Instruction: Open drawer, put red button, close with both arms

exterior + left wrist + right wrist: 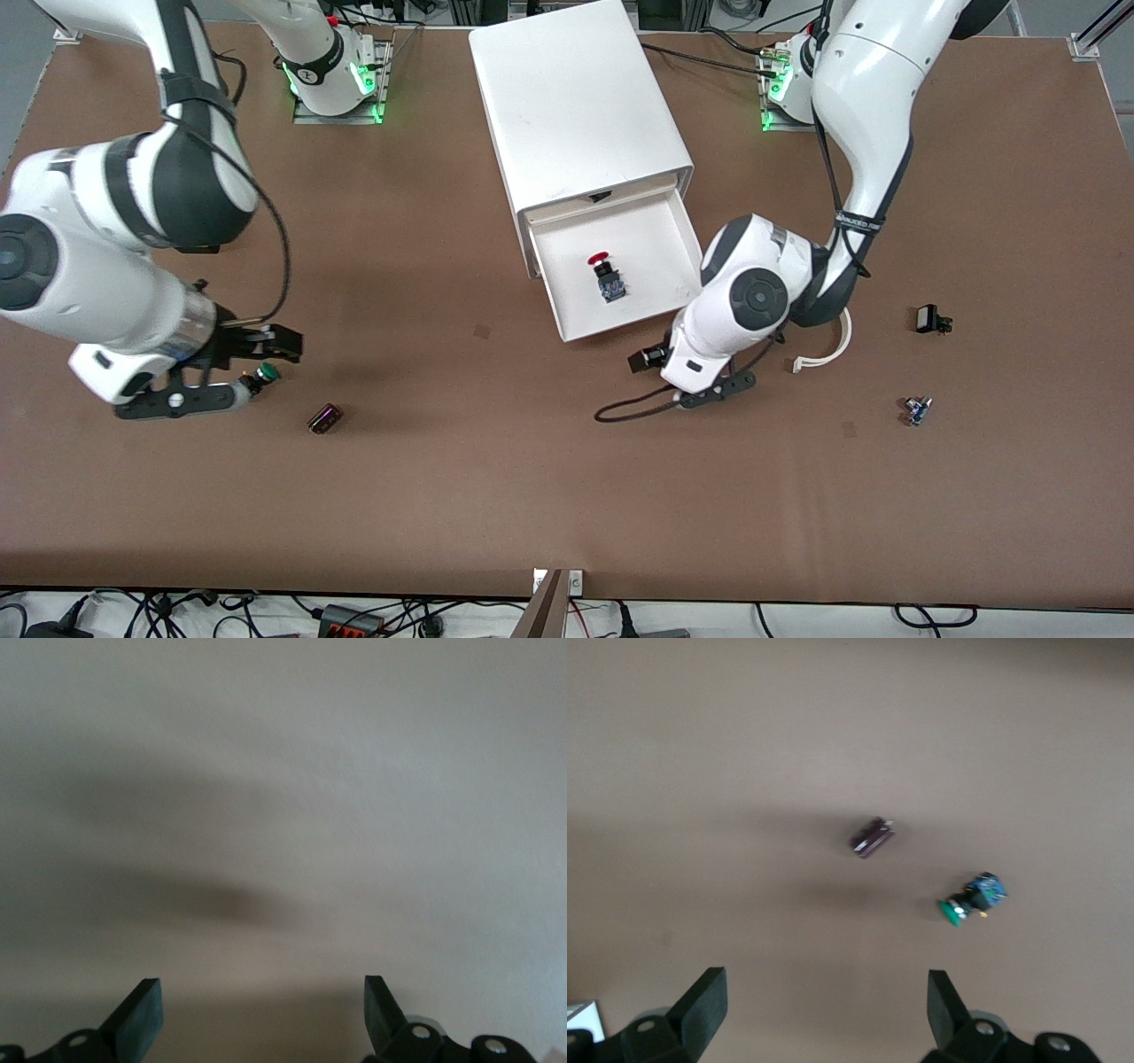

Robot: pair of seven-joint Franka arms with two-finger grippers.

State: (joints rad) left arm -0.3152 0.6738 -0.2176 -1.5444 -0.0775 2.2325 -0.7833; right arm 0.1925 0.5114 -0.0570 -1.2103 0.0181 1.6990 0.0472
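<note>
Nearest the front camera, toward the right arm's end of the table [567, 496], a small dark purple component [324, 418] lies flat, with the green-capped button [264, 373] a little farther back beside it; the right wrist view shows both apart from each other on the brown surface, the purple component [871, 836] and the green button [970, 899]. Over that spot hangs the right gripper [824, 1005], its fingers spread wide with nothing between them. Toward the left arm's end, a small blue part [917, 409] and a black clip-like part [930, 319] lie well apart from the cabinet, and a white curved strip [828, 350] lies near the left arm's wrist. At the front edge of the pulled-out drawer [660, 226] sits the left gripper [263, 1010], low and close to the drawer's front wall, fingers parted and empty, facing the plain brown table top. Inside the open drawer the red button [606, 275] lies on the floor, clear of the walls. Farthest back stands the white cabinet [576, 97], between the two arm bases.
</note>
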